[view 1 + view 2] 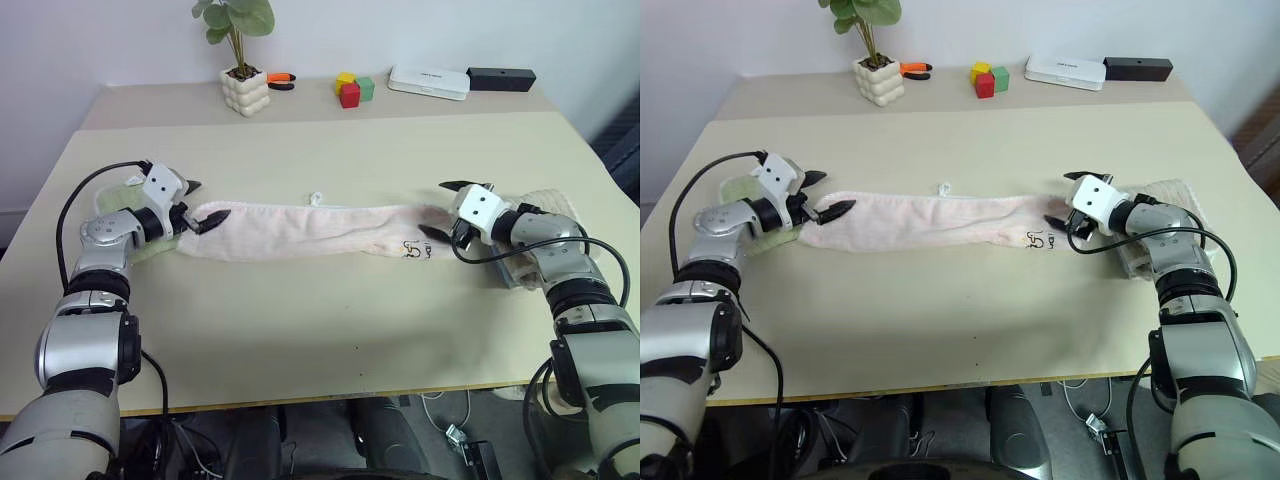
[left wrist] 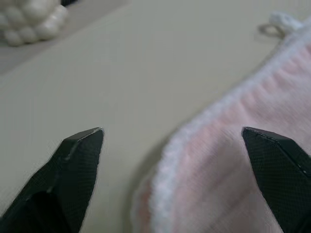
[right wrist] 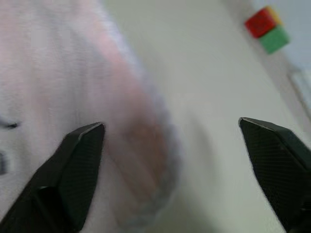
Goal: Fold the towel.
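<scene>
Beige and broad, the table (image 1: 330,330) carries a pale pink fluffy terry towel (image 1: 300,230) stretched in a long narrow band across its middle, between your two hands. You can only partly see a pale green cloth (image 1: 150,247) under your left arm, and a beige ribbed towel (image 1: 545,200) is mostly covered by your right forearm. The dark embroidered mark (image 1: 414,249) near the towel's right end is too small to read; a small white loop tag (image 1: 316,198) sticks out from its far edge. Your left hand (image 1: 205,204) hangs at the towel's left end, fingers spread wide, gripping nothing; in the left wrist view the towel's edge lies between the fingertips (image 2: 80,155). Your right hand (image 1: 446,210) stands equally wide at the right end, empty, with the cloth beside one finger.
</scene>
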